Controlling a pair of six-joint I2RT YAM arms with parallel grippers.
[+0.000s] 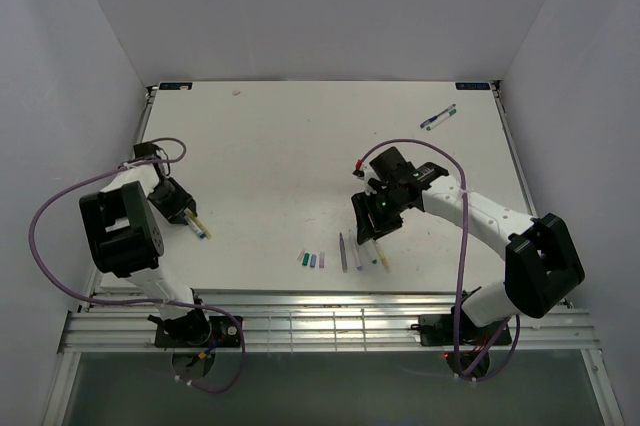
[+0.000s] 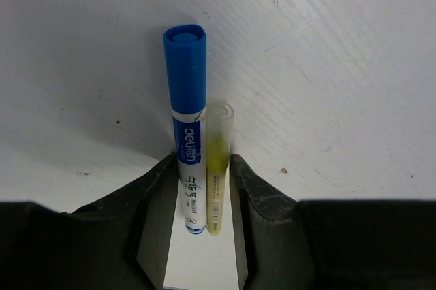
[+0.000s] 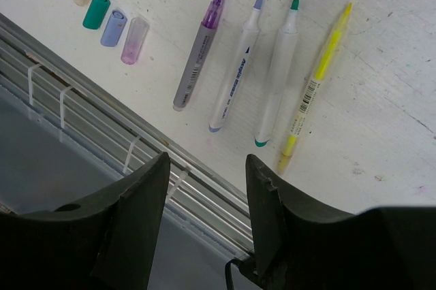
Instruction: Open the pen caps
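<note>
My left gripper [image 2: 202, 167] clasps 2 capped pens [image 2: 187, 143] side by side, 1 blue, 1 yellow. My right gripper [image 3: 206, 167] hangs released and empty over 4 uncapped pens [image 3: 235, 75], with 4 loose caps [image 3: 96, 10] in a row just beside them.

From above its near edge, the top camera looks down on the table [image 1: 300, 166]. The left wrist camera hangs close over its left side; the right one overlooks the near edge, sharing uncapped pens [image 3: 234, 72] with the top view.
</note>
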